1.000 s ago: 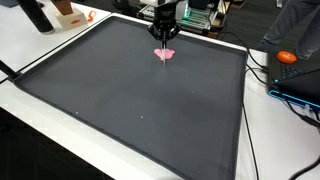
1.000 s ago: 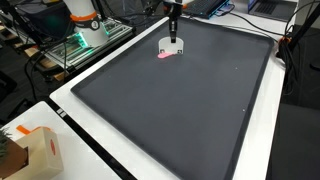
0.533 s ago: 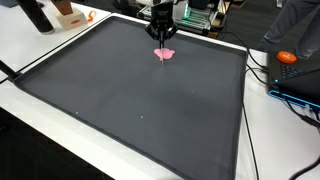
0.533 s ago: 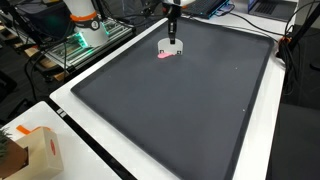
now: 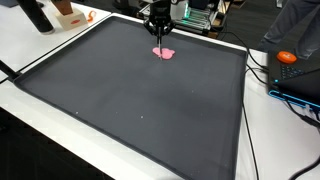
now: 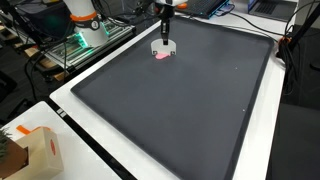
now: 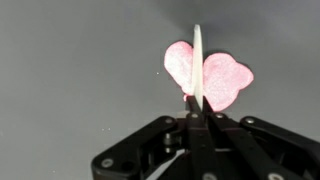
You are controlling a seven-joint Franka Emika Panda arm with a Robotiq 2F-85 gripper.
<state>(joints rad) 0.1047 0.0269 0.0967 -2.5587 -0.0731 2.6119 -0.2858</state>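
A pink, soft-looking blob lies on the dark mat near its far edge. It also shows in both exterior views. My gripper is shut on a thin white flat piece, seen edge-on in the wrist view. The piece hangs down from the fingers, into the blob. I cannot tell whether its lower edge touches the mat. The gripper points straight down.
The mat lies on a white table. An orange and white box stands at a corner. An orange object and cables lie beside the mat. Equipment with a green light stands behind it.
The gripper with the white piece has shifted a little sideways and is over the blob's middle. The blob has stayed about where it was.
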